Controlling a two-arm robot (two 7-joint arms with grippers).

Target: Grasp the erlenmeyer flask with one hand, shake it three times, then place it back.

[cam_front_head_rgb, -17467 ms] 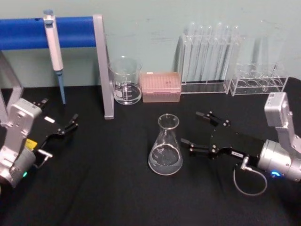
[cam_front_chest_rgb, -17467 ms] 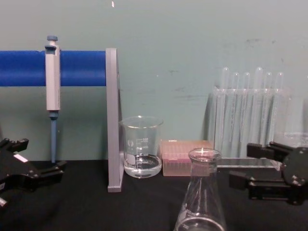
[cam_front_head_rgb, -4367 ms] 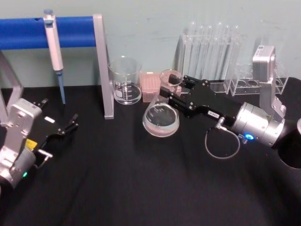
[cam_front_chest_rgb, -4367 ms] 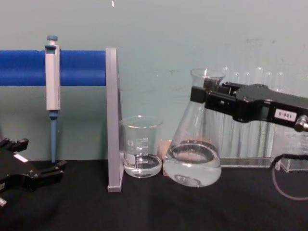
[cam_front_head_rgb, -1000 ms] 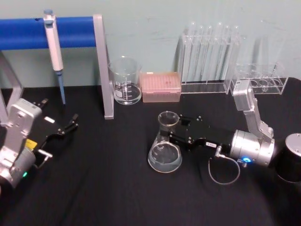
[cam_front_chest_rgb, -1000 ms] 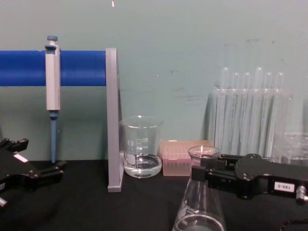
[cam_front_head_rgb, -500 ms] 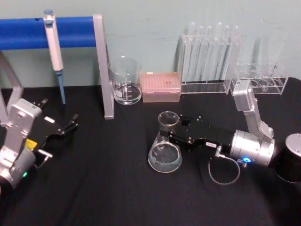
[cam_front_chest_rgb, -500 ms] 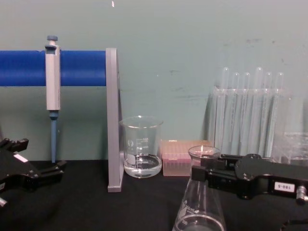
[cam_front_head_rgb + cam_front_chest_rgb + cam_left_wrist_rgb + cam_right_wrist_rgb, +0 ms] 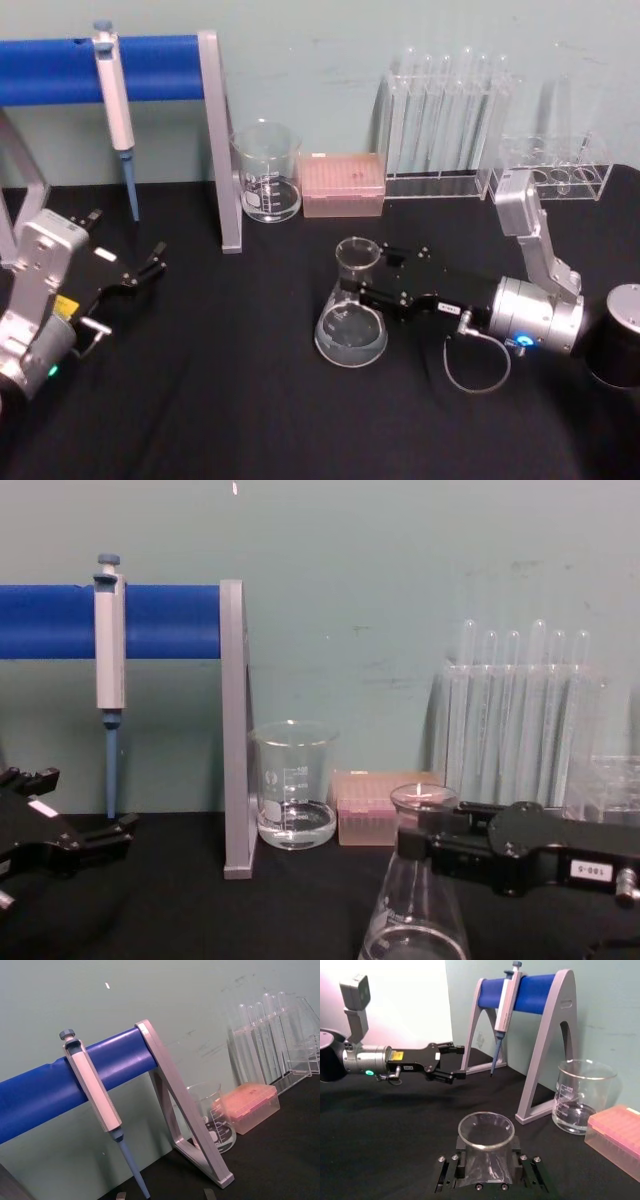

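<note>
At the middle of the black table (image 9: 250,400), the right gripper (image 9: 368,282) is clamping the neck of the erlenmeyer flask (image 9: 350,325), which is standing upright in front of the glass beaker (image 9: 267,172) and pink tip box (image 9: 342,184). Far left, the left gripper (image 9: 140,272) is resting with jaws apart, holding nothing.

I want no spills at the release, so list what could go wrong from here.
1. The right gripper holds the flask by its neck, high above the base; pulling back before the fingers open fully could tip it and spill the liquid.
2. The beaker and the pink box stand behind it; a swing that way might hit them.
The left gripper idles far left.
</note>
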